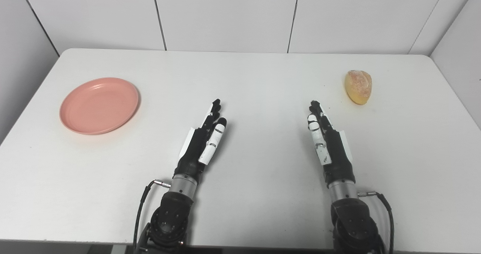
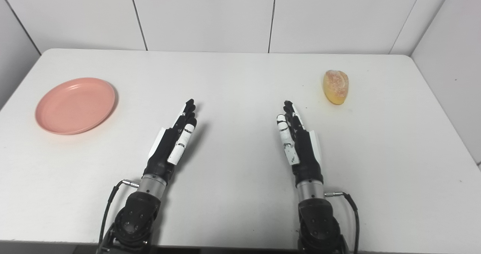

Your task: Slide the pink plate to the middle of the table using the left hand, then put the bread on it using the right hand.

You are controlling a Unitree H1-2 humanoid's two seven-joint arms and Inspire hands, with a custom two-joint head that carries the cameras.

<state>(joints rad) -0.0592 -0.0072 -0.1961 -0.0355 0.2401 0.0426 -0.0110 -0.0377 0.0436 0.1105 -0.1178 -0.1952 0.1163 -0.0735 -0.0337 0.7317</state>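
Resting mid-table, our left hand (image 1: 203, 141) and right hand (image 1: 327, 137) stand on edge, fingers extended, holding nothing. The pink plate (image 1: 99, 105) sits far left and the bread (image 1: 359, 86) far right, so no step has begun. Next, we judge, the left hand must reach the plate's rim.

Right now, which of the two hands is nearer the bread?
The right hand: the bread lies just beyond its fingers, while the left hand sits toward the pink plate.
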